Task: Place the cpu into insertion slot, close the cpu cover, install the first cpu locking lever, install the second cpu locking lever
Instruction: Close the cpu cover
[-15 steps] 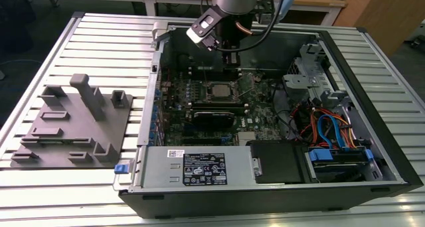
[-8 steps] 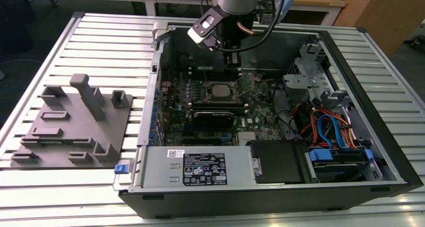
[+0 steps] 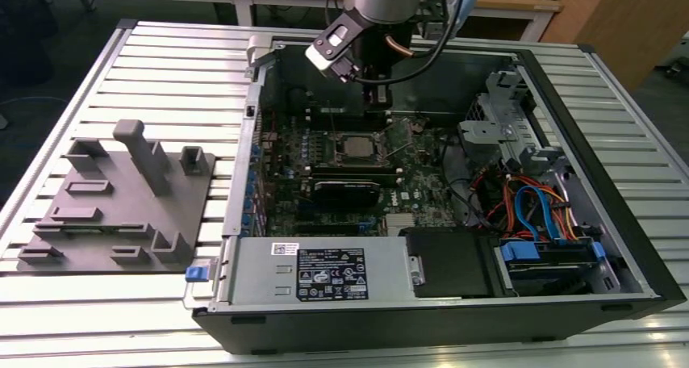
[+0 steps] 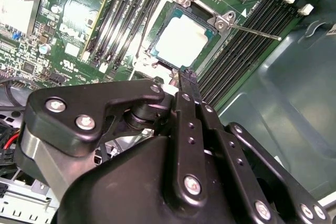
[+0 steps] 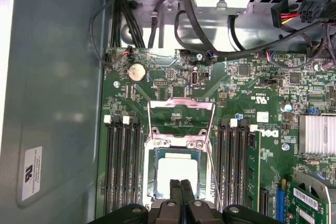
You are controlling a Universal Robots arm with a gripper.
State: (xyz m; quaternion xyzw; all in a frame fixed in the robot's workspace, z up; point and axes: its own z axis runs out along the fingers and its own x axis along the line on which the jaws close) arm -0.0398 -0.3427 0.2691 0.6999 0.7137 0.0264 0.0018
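Your cpu (image 5: 177,174) lies flat in the insertion slot (image 5: 151,179), mid-board, its dull silver square top bare. One edge of it hides behind the gripper (image 5: 181,186). One thin silver cpu cover (image 5: 181,104) stands open toward the coin cell (image 5: 136,72), tilt unclear. Two black fingers (image 5: 175,190) are pressed together over the chip's edge, gripping nothing. Two banks of long black memory slots (image 5: 122,166) flank the socket.

Small flat square cpu (image 5: 177,176) with a dull silver-grey metal top: seated flat in the square black-framed insertion slot (image 5: 150,179) on the green circuit board (image 5: 173,85), top exposed. Thin square silver metal cpu cover (image 5: 181,103), large central window: swung open from the slot's edge.
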